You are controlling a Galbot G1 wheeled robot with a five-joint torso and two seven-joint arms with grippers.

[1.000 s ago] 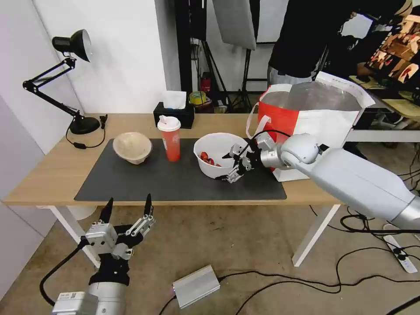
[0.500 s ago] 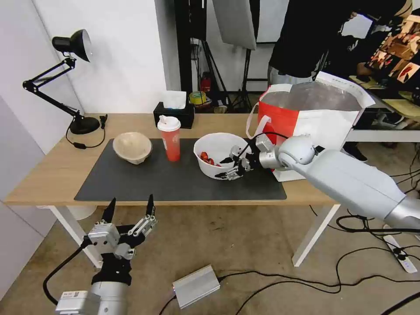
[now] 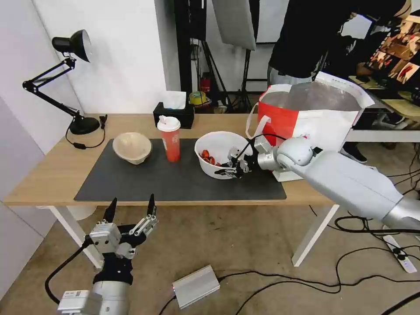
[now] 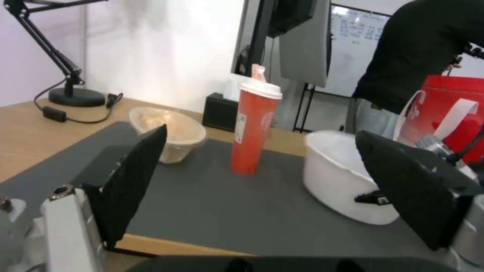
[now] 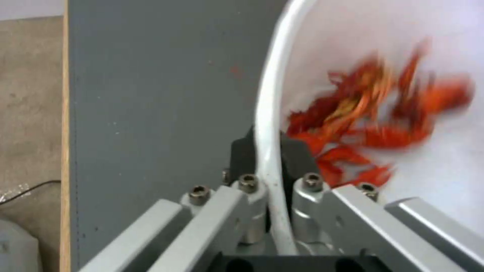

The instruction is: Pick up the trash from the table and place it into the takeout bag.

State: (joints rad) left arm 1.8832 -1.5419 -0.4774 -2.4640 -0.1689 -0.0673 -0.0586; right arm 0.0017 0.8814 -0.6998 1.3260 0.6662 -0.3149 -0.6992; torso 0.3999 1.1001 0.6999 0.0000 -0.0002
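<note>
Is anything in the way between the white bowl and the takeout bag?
Nothing visible. The right tool is shut on the white bowl rim, and the bag stands open just beside it on the table.

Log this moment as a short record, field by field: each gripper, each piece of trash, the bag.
right gripper: shut on the white bowl's rim, one finger inside, one outside
left gripper: open, in front of the table edge, idle
white bowl: on the mat, red scraps inside
red cup: upright, lid on
pulp bowl: on the mat, tilted
takeout bag: open, on the table's right end
</note>
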